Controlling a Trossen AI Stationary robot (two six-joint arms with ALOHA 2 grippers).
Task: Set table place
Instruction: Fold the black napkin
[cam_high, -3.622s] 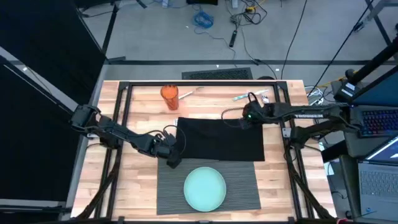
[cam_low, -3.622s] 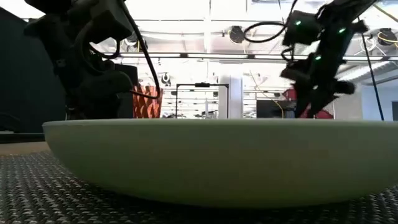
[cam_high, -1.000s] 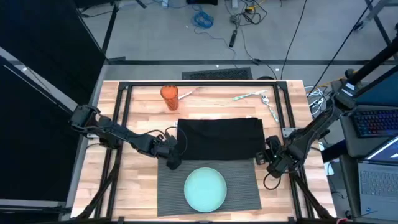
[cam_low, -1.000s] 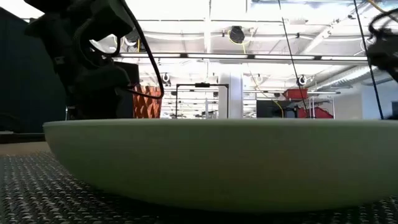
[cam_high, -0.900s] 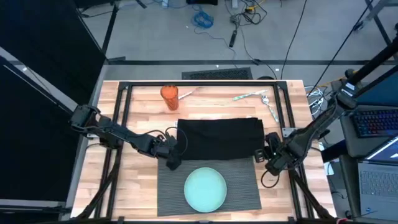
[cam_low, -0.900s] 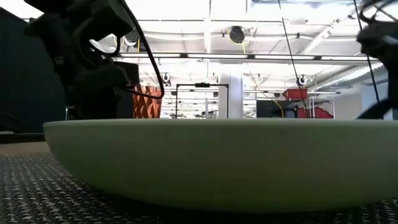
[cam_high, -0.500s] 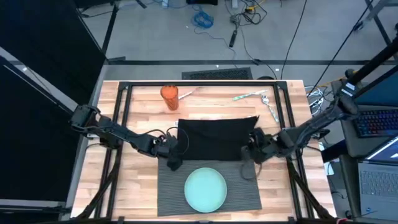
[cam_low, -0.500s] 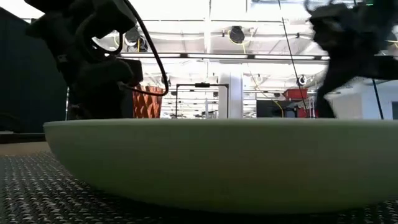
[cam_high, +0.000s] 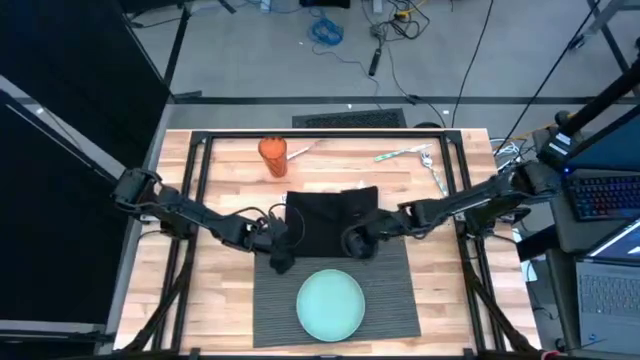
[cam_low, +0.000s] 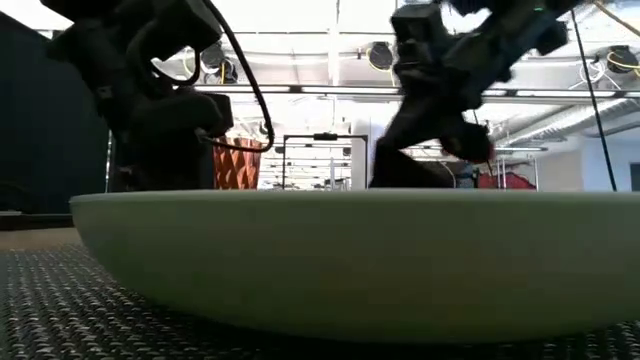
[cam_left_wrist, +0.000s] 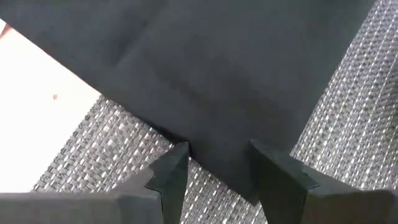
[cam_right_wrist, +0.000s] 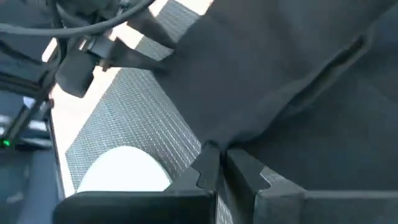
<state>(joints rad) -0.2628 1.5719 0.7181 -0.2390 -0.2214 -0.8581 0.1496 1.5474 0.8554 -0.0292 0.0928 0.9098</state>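
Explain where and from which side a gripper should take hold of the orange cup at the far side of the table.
Grip the orange cup around its side wall, coming in level from the open left side: it seems to stand upright, and the straw-like stick juts to its right.

Pale jointed wood on the table (cam_high: 220, 285), with a black metal frame. Coarse ribbed grey weave on the placemat (cam_high: 395, 290); on it a smooth matt teal plate (cam_high: 330, 303) and soft matt black cloth, the napkin (cam_high: 325, 215).
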